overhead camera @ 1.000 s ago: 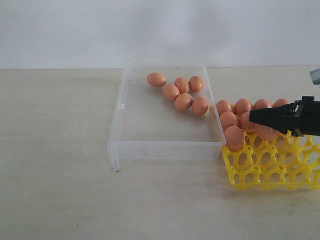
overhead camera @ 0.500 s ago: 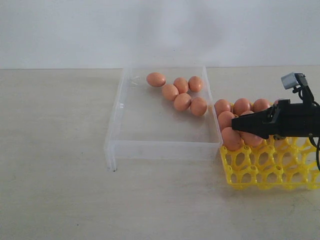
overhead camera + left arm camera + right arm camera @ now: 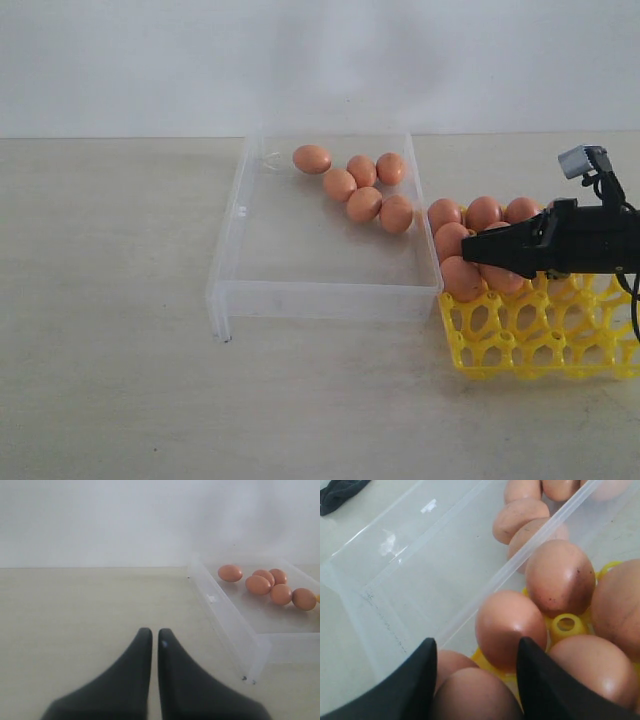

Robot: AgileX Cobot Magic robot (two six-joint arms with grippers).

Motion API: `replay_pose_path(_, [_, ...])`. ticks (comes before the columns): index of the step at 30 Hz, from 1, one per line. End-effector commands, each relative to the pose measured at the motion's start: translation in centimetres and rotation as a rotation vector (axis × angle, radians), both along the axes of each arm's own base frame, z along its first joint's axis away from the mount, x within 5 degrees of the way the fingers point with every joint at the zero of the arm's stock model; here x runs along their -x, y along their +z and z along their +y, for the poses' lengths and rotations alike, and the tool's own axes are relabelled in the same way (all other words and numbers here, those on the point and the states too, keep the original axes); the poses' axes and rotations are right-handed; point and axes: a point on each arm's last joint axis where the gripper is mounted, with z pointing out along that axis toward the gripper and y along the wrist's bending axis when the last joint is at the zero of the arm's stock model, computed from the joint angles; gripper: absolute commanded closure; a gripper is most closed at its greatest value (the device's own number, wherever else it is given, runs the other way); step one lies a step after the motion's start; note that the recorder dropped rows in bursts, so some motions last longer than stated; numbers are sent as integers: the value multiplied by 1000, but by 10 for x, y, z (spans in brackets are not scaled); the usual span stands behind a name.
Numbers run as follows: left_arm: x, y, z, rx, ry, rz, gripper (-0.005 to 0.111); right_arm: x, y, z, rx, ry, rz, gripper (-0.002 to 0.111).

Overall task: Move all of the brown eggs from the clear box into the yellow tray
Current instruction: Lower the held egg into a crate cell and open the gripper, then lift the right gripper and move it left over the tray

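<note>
Several brown eggs (image 3: 364, 204) lie at the far right end of the clear box (image 3: 325, 298); the left wrist view shows the same eggs (image 3: 258, 584). More eggs (image 3: 483, 212) fill the near-box cells of the yellow tray (image 3: 530, 340), which stands against the box's right wall. My right gripper (image 3: 470, 252) hovers low over the tray's left columns. Its jaws (image 3: 475, 645) are spread one egg wide around a brown egg (image 3: 475, 695). Left of the box, my left gripper (image 3: 155, 632) is shut and empty over bare table; the exterior view does not show it.
The box wall (image 3: 520, 565) runs right beside the tray's filled cells. Bare lattice cells (image 3: 570, 330) make up the tray's front rows. A dark object (image 3: 340, 492) lies beyond the box's far corner in the right wrist view.
My right gripper moved left across the tray toward the box and dropped slightly. The tray, the box and the eggs in it shifted a little to the left.
</note>
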Motion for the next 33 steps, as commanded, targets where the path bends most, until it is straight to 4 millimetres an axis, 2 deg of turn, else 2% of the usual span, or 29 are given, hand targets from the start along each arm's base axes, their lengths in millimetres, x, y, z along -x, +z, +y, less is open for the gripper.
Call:
replay_pose_path(1, [0, -1, 0, 0, 3, 0, 103, 2, 0, 2, 6, 22, -4, 68])
replay_pose_path(6, [0, -1, 0, 0, 3, 0, 103, -3, 10, 3, -30, 29, -48, 68])
replay_pose_path(11, [0, -1, 0, 0, 3, 0, 103, -4, 12, -2, 52, -6, -43, 67])
replay_pose_path(13, [0, -1, 0, 0, 3, 0, 103, -4, 10, -2, 68, -6, -37, 60])
replay_pose_path(14, [0, -1, 0, 0, 3, 0, 103, -4, 10, -3, 70, -7, -36, 51])
replay_pose_path(15, [0, -1, 0, 0, 3, 0, 103, -4, 10, -3, 70, -7, -36, 47])
replay_pose_path(20, [0, -1, 0, 0, 3, 0, 103, -4, 14, -1, 56, 1, -48, 46])
replay_pose_path(23, [0, -1, 0, 0, 3, 0, 103, -4, 26, 1, 11, 4, -91, 46])
replay_pose_path(26, [0, -1, 0, 0, 3, 0, 103, -5, 50, 6, -93, 0, -178, 46])
replay_pose_path(28, [0, -1, 0, 0, 3, 0, 103, -6, 64, 10, -120, -20, -223, 52])
replay_pose_path(29, [0, -1, 0, 0, 3, 0, 103, -5, 72, 15, -119, -6, -239, 60])
replay_pose_path(33, [0, -1, 0, 0, 3, 0, 103, 4, 110, 50, -104, 103, -344, 103])
